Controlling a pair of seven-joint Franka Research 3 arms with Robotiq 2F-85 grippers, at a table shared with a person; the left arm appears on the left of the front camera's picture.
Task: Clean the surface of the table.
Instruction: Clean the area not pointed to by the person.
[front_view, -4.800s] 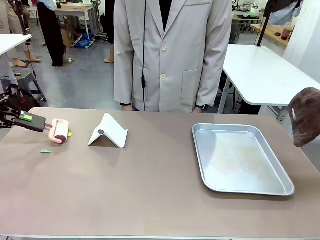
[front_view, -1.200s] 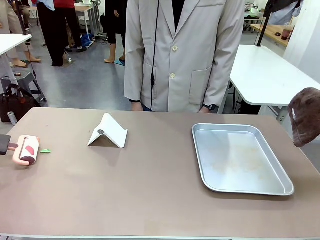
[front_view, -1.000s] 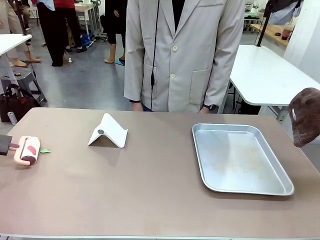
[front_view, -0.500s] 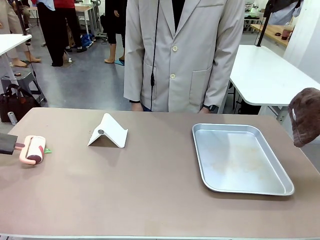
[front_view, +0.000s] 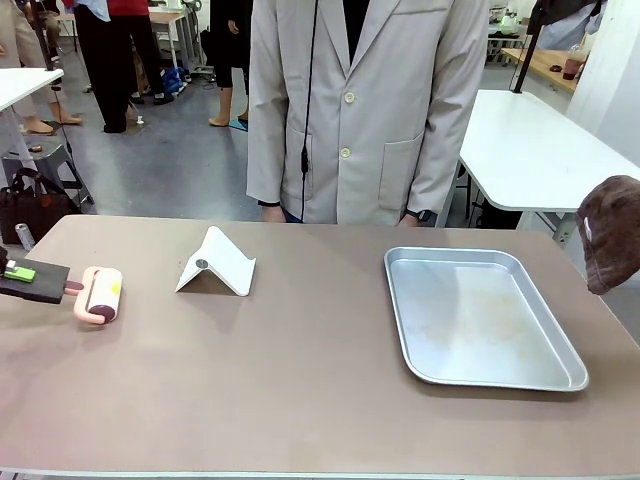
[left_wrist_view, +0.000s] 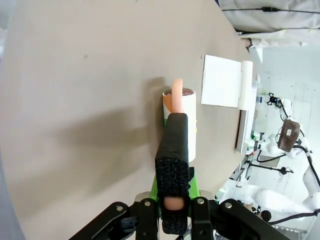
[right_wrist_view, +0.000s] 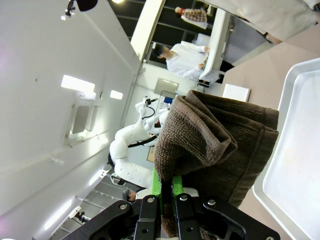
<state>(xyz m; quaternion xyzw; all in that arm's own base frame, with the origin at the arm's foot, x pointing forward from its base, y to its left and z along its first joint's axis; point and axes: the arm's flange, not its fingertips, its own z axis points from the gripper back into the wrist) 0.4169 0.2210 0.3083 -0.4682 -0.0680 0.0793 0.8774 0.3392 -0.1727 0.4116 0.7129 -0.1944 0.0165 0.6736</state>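
Left gripper pinches the black foam handle of a pink lint roller resting on the table at 9 o'clock; right gripper clamps a brown cloth (seemingly just past the edge) at 3 o'clock

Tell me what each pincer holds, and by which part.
The left pincer grips the lint roller by its black foam handle. The right pincer clamps the brown cloth by a bunched edge.
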